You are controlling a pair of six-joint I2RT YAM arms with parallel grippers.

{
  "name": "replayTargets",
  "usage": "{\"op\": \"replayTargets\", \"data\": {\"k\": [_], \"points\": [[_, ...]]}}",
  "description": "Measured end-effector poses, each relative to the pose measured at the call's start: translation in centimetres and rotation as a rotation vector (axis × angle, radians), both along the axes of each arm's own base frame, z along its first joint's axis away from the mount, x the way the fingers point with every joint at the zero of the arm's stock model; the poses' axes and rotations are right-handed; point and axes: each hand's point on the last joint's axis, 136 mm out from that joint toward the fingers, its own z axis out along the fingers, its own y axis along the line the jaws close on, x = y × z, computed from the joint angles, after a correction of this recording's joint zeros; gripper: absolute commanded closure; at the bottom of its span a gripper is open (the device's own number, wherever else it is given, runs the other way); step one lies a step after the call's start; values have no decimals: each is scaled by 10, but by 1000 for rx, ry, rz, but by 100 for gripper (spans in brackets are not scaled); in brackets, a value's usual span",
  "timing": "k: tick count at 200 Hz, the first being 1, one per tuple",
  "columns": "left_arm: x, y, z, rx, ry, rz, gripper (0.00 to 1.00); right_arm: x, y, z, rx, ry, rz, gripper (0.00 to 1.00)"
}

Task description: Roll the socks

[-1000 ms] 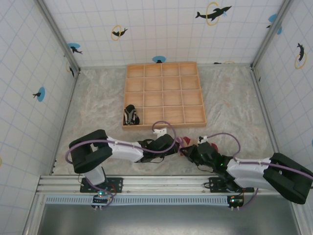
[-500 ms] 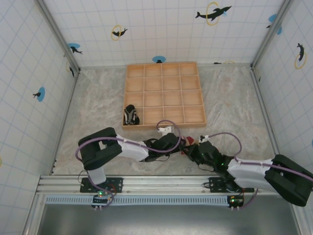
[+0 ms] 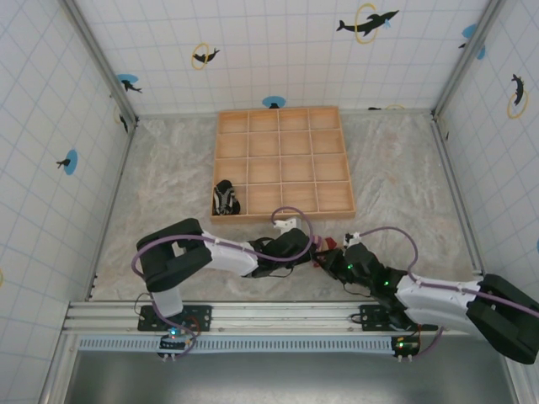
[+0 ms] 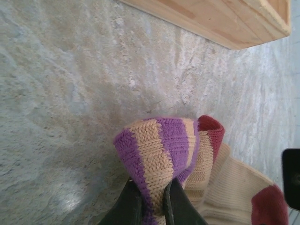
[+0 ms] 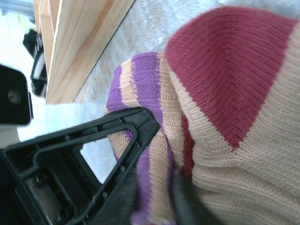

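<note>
The tan sock (image 4: 234,183) lies on the table just in front of the wooden tray, with a dark red patch (image 5: 229,61) and a purple-and-tan striped cuff (image 4: 159,145). My left gripper (image 4: 151,206) is shut on a raised fold of that cuff. My right gripper (image 5: 154,206) is slightly open around the same cuff from the other side, right beside the left fingers (image 5: 93,150). From above, the two grippers (image 3: 310,244) (image 3: 330,254) meet over the sock (image 3: 324,244), which they mostly hide. The black-and-white striped sock (image 3: 225,199) lies bunched by the tray's near left corner.
The wooden tray (image 3: 337,202) with several compartments stands just behind the grippers; its front edge (image 4: 211,18) is close to the lifted cuff. Tiled walls enclose the marbled table (image 3: 168,194), with bare room to the left and right.
The left gripper has shifted right toward the sock and the right gripper has stayed where it was. The two grippers now sit closer together over the sock, covering more of it.
</note>
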Motion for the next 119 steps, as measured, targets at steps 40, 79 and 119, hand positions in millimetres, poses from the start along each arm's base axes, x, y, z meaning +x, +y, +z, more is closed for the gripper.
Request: {"op": "replayTargets", "data": {"k": [40,79,119], "points": [[-3,28,4,117,11,25,100,-6,-2,3,-76,-105,107,36],[-10,79,6,222,2,75,100,-2,-6,12,-259,-190,195,36],[-18,121,6,268,-10,124,100,10,-13,33,-424,-272,240,36]]}}
